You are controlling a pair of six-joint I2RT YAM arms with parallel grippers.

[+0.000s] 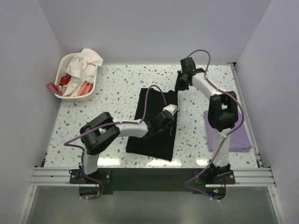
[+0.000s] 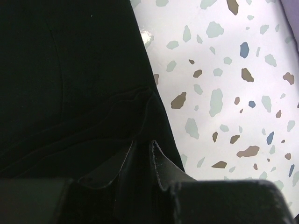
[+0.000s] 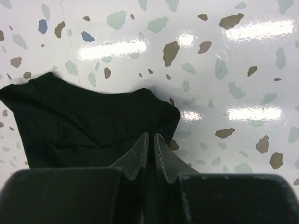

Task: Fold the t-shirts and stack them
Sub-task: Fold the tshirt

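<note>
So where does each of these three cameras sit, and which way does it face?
Top external: above and behind the robot, looking down on the table; left arm and right arm show.
Left wrist: on the left arm, facing down past its left claw pinching the black t-shirt.
Right wrist: same on the right arm; right claw pinching that shirt's corner.
Shared: all see the black t-shirt.

two t-shirts (image 1: 149,140) (image 1: 240,135), one laundry basket (image 1: 60,74)

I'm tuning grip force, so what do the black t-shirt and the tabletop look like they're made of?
The black t-shirt looks like soft matte knit cloth, probably cotton; it creases and lies in limp folds. The tabletop looks hard and glossy, speckled like terrazzo, whether laminate or stone; it mirrors the lights.
</note>
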